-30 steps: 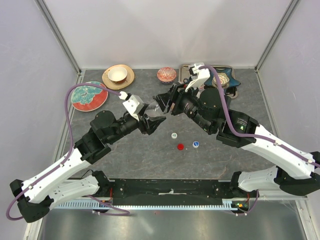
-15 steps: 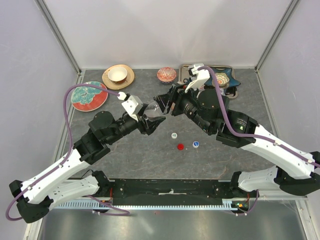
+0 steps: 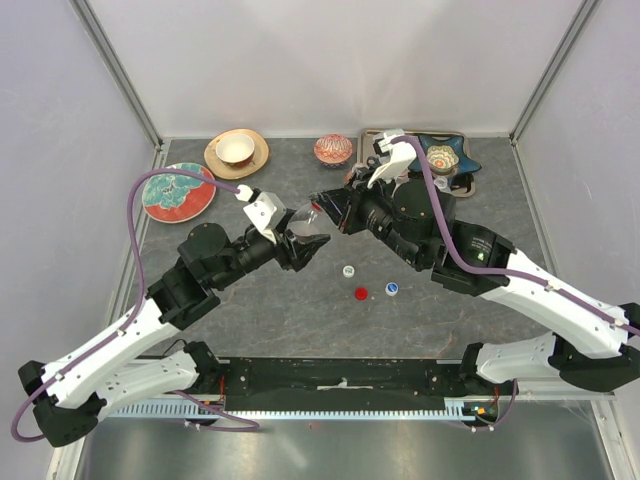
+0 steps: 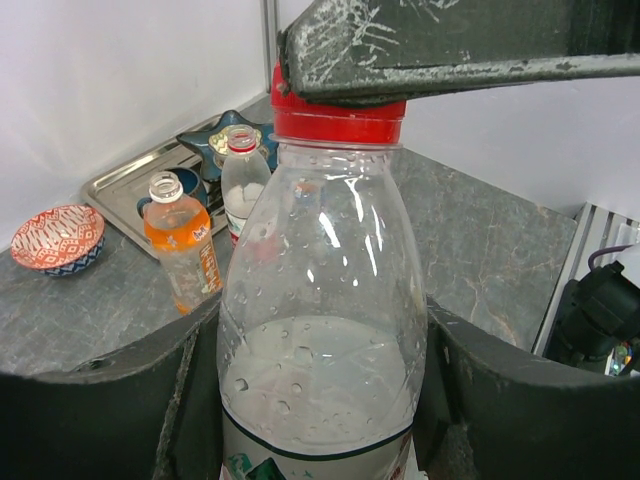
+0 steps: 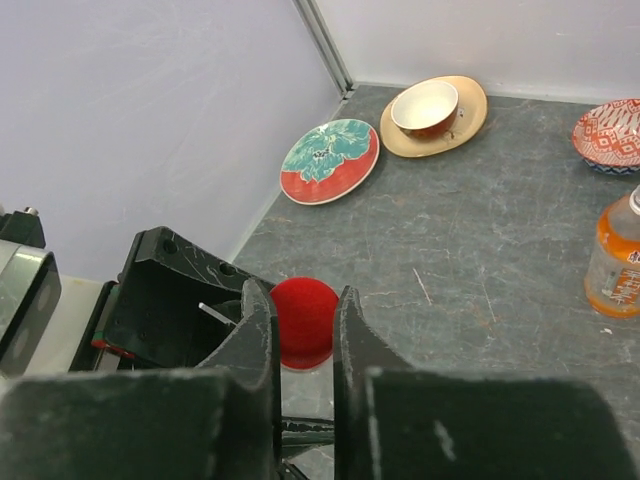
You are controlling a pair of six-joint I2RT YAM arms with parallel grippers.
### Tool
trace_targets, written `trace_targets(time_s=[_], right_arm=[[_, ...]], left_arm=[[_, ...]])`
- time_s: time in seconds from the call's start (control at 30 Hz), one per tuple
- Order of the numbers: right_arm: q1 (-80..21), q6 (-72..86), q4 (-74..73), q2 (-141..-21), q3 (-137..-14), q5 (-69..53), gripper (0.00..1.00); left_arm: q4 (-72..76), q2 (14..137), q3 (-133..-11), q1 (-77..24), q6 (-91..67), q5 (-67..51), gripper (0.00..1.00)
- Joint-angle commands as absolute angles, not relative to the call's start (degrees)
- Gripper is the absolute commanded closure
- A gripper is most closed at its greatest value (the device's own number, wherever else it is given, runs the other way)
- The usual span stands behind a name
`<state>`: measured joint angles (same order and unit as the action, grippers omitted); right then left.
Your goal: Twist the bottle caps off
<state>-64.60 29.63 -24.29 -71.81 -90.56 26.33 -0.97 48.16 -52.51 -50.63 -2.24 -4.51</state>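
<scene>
Now, mid-table, the left gripper (image 3: 300, 243) clamps the clear bottle (image 4: 320, 300) by its body while the right gripper (image 5: 305, 320) pinches its red cap (image 4: 335, 115) tight; the cap is seemingly not yet loosened, so twisting comes next.

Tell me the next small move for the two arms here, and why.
Probably turn the right gripper about the bottle's axis to loosen the red cap. Its jaws are shut on the cap's sides, and the cap is seated on the neck. The left gripper clamps the clear bottle around its body, so the bottle should hold against the turn.
</scene>
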Motion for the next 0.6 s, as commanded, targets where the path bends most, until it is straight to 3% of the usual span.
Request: trace_targets(time_s=[0.0, 0.2, 0.43, 0.57], right_arm=[[-64.7, 29.5, -23.8, -71.3, -89.8, 24.4, 1.00], [-63.7, 23.0, -22.3, -68.2, -87.5, 14.5, 1.00], [-59.9, 14.9, -22.2, -63.7, -86.8, -11.6, 1.00], [-59.8, 11.7, -21.5, -61.9, -85.7, -26.0, 1.00]], left_arm=[[1.9, 46.9, -52.9, -51.0, -0.6, -4.6, 0.57], [2.5, 44.3, -53.4, -50.9, -3.3, -10.4, 0.58], [-1.3, 48.6, -62.2, -49.1, -11.7, -47.7, 0.60], [7.0, 52.4, -63.7, -48.2, -22.5, -61.9, 0.60]])
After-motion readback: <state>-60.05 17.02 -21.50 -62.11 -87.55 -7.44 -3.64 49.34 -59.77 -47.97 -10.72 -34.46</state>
